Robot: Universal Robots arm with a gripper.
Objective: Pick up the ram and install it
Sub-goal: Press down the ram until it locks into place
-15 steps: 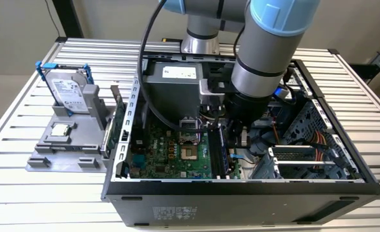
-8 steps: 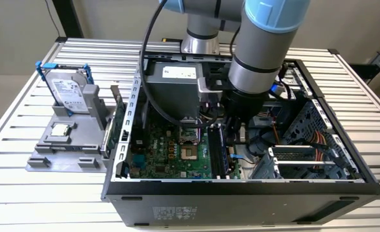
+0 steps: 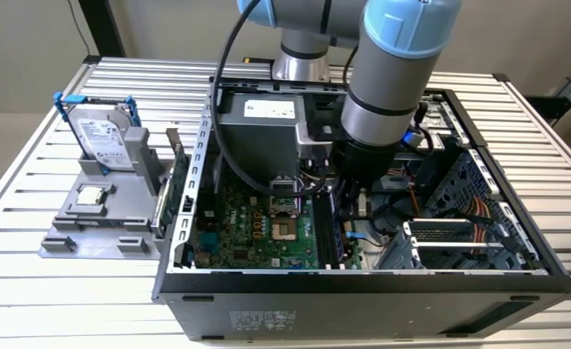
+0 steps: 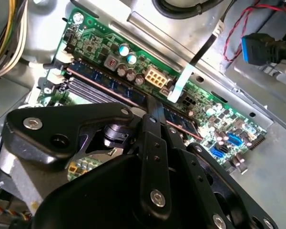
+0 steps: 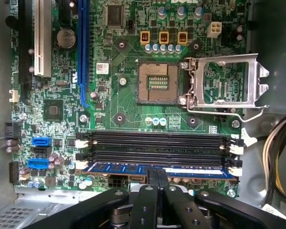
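Down inside the open PC case [image 3: 363, 280], the gripper [image 5: 157, 177] sits w/ fingers closed on the ram [image 5: 128, 168], which lies along the outermost black slot, nearest the motherboard [image 5: 133, 102] edge. Pickup looks done; stick seems partly seated, can't tell if the end clips have latched. Room is tight: neighbouring slots on one side, board edge & case wall on the other
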